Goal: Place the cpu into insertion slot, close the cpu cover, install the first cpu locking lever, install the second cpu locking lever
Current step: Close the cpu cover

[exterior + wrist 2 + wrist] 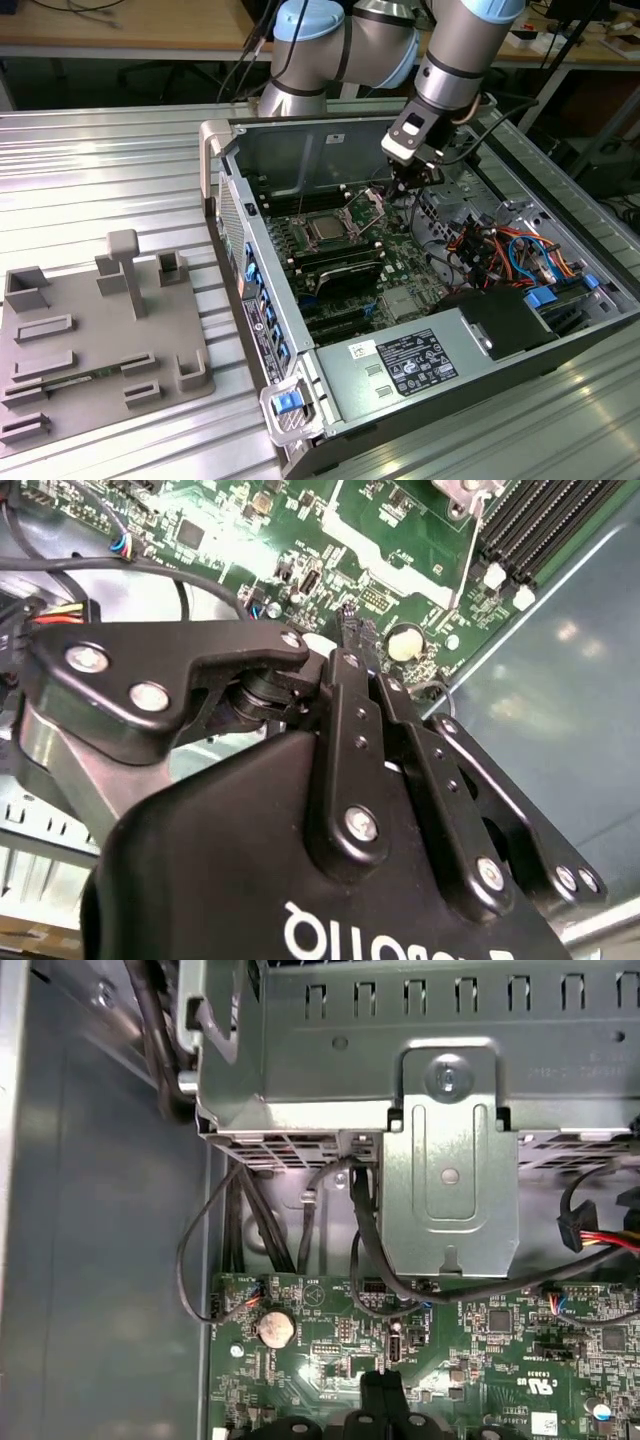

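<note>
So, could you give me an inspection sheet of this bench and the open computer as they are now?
Surface: ribbed metal table carrying an open computer case.
Job's things: cpu lying in the insertion slot; cpu cover raised open beside it.
Clutter: grey moulded holder tray on the exterior view's left of the case.
Grippers: tool shut, nothing seen in it, hanging over the green board.
Cables: red, orange and blue bundle; black leads.
Surroundings: wooden benches behind.

Robotics lab: ribbed metal workbench [100,170], opened computer case [300,150], cable-strewn desks [120,30] behind.
</note>
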`<state>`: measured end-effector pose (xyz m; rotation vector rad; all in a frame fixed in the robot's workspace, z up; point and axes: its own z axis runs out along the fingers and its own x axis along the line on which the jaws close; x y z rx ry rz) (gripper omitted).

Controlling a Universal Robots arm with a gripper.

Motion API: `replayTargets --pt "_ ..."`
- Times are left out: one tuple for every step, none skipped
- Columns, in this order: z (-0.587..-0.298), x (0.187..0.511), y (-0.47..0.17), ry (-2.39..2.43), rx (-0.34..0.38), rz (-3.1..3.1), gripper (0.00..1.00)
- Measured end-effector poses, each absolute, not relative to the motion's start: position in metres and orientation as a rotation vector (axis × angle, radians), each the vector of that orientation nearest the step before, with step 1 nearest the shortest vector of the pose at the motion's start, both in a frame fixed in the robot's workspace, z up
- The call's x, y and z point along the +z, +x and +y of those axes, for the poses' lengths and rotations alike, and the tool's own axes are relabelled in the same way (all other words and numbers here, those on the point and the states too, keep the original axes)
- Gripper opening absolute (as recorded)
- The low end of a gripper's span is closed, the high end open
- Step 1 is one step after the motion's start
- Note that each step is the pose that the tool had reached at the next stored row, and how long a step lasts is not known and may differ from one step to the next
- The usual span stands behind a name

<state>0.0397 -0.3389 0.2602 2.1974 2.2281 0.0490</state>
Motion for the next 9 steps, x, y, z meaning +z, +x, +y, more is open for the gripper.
replayTargets --pt "-0.339 0.258 0.040 2.197 0.049 2.228 0.11" --pt "-0.338 0.257 0.039 2.198 0.049 2.228 0.11" --pt "-0.338 0.255 0.039 2.198 0.049 2.228 0.11" --pt "-0.338 0.253 0.038 2.197 0.049 2.228 0.11" --pt "-0.338 0.252 0.036 2.197 0.050 2.229 0.11" --pt "-0.338 0.251 0.034 2.197 0.050 2.229 0.11" --pt "-0.337 0.251 0.033 2.197 0.050 2.229 0.11" --pt "-0.337 0.250 0.031 2.198 0.051 2.230 0.11" --pt "-0.337 0.250 0.028 2.198 0.051 2.230 0.11"
